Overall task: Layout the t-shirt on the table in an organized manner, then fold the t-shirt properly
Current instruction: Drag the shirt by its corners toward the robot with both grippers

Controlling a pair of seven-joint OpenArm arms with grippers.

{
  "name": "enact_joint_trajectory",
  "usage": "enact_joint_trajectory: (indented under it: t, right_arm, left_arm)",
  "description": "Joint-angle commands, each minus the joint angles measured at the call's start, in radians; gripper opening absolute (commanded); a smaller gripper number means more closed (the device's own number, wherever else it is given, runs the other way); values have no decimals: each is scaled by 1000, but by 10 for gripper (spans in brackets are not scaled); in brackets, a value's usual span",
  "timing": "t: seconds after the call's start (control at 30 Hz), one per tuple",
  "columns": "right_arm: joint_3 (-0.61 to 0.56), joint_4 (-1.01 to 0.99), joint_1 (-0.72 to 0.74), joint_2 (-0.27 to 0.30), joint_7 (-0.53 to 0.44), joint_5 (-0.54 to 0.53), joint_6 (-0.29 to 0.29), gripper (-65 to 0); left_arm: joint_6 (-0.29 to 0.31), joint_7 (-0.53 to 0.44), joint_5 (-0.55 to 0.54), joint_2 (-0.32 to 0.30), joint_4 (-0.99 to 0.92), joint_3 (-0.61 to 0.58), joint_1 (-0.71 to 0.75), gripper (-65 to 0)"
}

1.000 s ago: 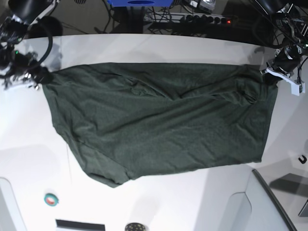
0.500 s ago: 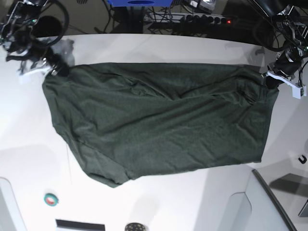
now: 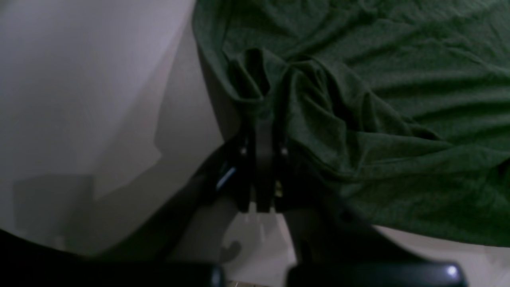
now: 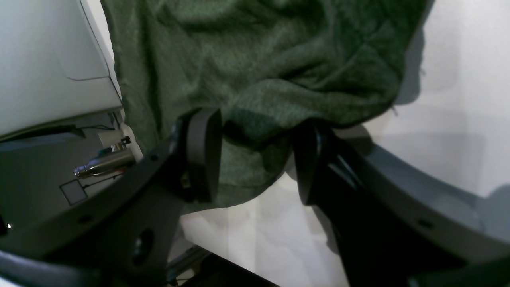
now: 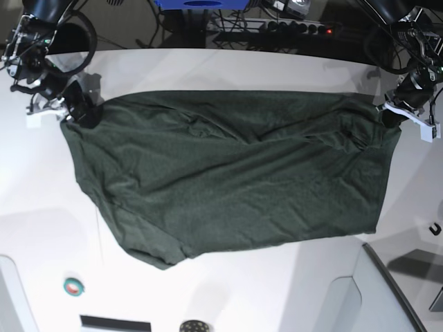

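The dark green t-shirt (image 5: 228, 173) lies spread wide and wrinkled across the white table (image 5: 221, 66). My left gripper (image 5: 389, 113), at the right in the base view, is shut on a bunched fold at the shirt's far right corner. The left wrist view shows its fingers (image 3: 261, 159) pressed together on the fabric (image 3: 358, 99). My right gripper (image 5: 77, 111) is at the shirt's far left corner. In the right wrist view its jaws stand apart (image 4: 257, 133) with the shirt's corner (image 4: 259, 59) lying loose between the pads (image 4: 205, 151).
A green tape roll (image 5: 73, 286) and a dark round object (image 5: 194, 326) lie near the front edge. A dark curved edge (image 5: 394, 290) runs at the front right. A power strip (image 5: 304, 28) and cables sit behind the table.
My right gripper moved from the table's left edge slightly in toward the shirt's corner and dropped. The shirt's left corner stayed in place. The left gripper barely moved.
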State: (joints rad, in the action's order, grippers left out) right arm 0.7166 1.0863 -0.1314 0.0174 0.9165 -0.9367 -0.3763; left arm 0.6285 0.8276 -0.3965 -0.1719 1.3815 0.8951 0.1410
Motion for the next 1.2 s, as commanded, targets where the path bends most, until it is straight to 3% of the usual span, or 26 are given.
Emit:
enact_joint_trajectory:
  t: [0.0,0.1,0.33,0.5,0.67,0.83,1.17]
  right_arm:
    - [-1,-16,-15,3,-6,117,27,-359]
    - [-1,-18,-15,3,-6,117,-14,-374]
    - [1,-13,-20,3,-6,114,-26,-635]
    - [2,56,-29,5,9,109,-28,-642]
    - [4,274,-41,-10,149,107,-16,-642]
    - [5,421,-15,-38,246,107,112,-642]
    - [8,411,157,-27,264,107,237,-642]
  left_arm:
    - [1,-17,-15,-18,20,3,-7,-650]
    - [1,-17,-15,-18,20,3,-7,-650]
    - [1,-17,-15,-18,20,3,-2,-650]
    - [1,-12,-15,-19,35,3,-1,-650]
    - [1,-9,-15,-21,143,-41,30,-650]
    - [0,120,-32,-59,194,-109,10,-650]
    - [-5,235,-37,-82,194,-97,-154,-650]
